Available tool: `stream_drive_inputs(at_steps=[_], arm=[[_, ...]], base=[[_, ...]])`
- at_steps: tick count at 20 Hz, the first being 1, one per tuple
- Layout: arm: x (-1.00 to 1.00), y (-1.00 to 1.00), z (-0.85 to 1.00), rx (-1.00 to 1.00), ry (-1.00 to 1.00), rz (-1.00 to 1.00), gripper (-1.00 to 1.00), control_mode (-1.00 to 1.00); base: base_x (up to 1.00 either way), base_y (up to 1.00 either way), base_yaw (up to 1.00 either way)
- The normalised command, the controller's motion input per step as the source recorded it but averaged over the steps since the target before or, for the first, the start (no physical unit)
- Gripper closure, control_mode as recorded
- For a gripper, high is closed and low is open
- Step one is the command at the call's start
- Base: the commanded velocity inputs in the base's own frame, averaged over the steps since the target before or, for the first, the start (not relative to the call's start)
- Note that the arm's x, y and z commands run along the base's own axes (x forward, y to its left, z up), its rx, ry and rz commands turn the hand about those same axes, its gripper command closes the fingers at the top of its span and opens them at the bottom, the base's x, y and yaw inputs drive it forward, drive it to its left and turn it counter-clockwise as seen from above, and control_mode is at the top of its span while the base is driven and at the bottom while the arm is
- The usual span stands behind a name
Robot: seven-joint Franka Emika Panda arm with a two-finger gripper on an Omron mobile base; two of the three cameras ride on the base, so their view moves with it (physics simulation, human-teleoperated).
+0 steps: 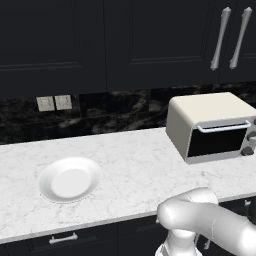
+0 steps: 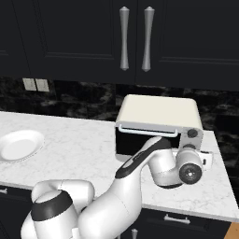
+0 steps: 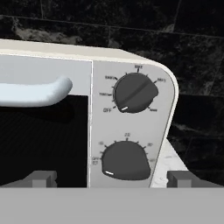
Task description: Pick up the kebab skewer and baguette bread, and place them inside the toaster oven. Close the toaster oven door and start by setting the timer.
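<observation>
The cream toaster oven (image 1: 210,125) stands at the counter's right end, against the backsplash. Its dark glass door (image 3: 43,140) is shut, with the white bar handle (image 3: 35,92) across the top. My gripper (image 3: 111,179) is open and faces the oven's control panel from close by. Its fingertips (image 3: 41,178) stand wide apart on either side of the lower knob (image 3: 126,161) and hold nothing. The upper knob (image 3: 134,92) sits above it. In the right base view my hand (image 2: 189,161) hangs just in front of the oven's (image 2: 158,112) right side. The kebab skewer and baguette bread are out of view.
A white plate (image 1: 70,180) lies bare on the marble counter (image 1: 140,165), left of the oven. Dark wall cabinets with long handles (image 2: 135,39) hang overhead. The counter ends a short way to the right of the oven (image 2: 219,163).
</observation>
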Motion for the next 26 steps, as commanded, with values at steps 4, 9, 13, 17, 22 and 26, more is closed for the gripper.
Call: stream_drive_inputs(at_steps=[4,9,13,17,22,26], arm=[[0.11,-0.02,0.00,0.04,0.00,0.03,-1.00,-1.00],[0.08,0.00,0.00,0.00,0.00,0.00,-1.00,-1.00],[0.21,0.00,-0.07,0.00,0.00,0.00,-1.00,-1.00],[0.05,0.00,-0.22,0.00,-0.07,0.00,-1.00,-1.00],[0.02,-0.01,-0.26,0.00,-0.10,0.01,-1.00,-1.00],[0.04,-0.04,-0.21,0.00,-0.11,0.01,-1.00,-1.00]], base=[[0.00,0.00,0.00],[0.00,0.00,0.00],[0.00,0.00,0.00],[0.00,0.00,0.00],[0.00,0.00,0.00],[0.00,0.00,0.00]])
